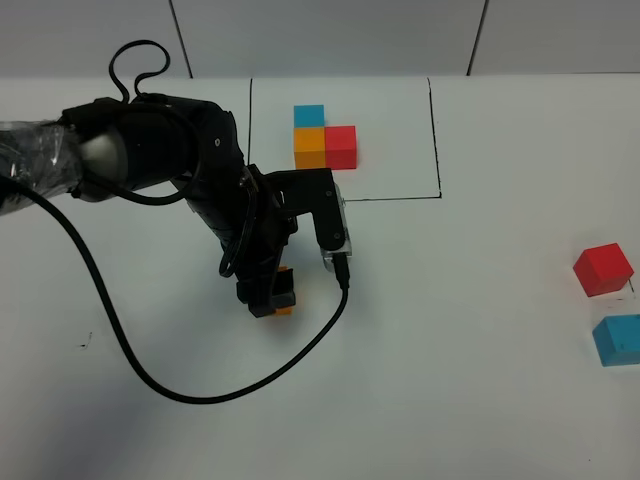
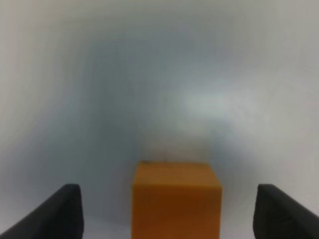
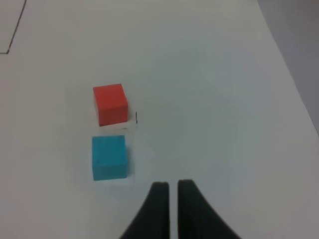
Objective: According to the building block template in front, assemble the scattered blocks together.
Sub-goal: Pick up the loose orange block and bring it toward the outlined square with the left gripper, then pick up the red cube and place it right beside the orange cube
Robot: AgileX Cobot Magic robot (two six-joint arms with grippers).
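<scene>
The building block template point(image 1: 325, 140) is a blue, orange and red L inside a thin black drawn rectangle at the table's back middle. My left gripper point(image 1: 272, 298) is low over the table in front of it. Its jaws stand open on either side of the loose orange cube point(image 1: 286, 309), with gaps on both sides in the left wrist view point(image 2: 175, 199). The loose red cube point(image 1: 603, 270) and light blue cube point(image 1: 617, 339) sit one behind the other at the far right. My right gripper point(image 3: 172, 185) is shut and empty, just short of the blue cube point(image 3: 108, 156) and red cube point(image 3: 110, 103).
A black cable point(image 1: 200, 395) loops from the left arm across the table in front of it. The table's right edge point(image 3: 299, 74) runs well beyond the red and blue cubes. The right arm is out of the exterior high view.
</scene>
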